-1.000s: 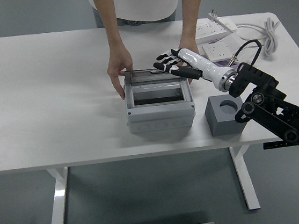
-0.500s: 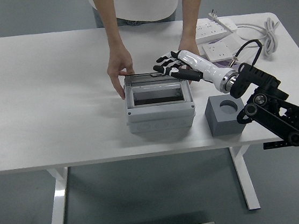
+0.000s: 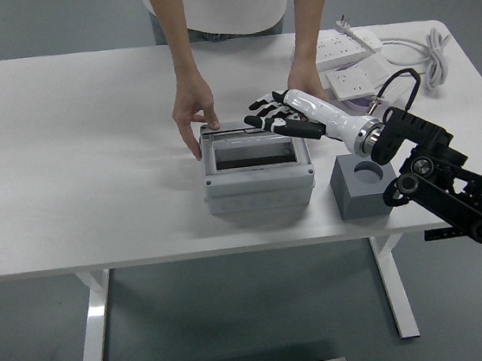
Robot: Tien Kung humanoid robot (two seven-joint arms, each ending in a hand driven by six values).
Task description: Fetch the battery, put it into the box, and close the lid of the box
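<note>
Battery not visible; right hand (image 3: 273, 116) hides box (image 3: 257, 166) rear edge.

I see a white table (image 3: 82, 164) on white legs. At its far right corner lie two white power strips (image 3: 349, 44), one nearer than the other, with a looped white cable (image 3: 424, 48) beside them. Near the right front edge sits a grey block (image 3: 362, 186) with a round hole on top.
</note>
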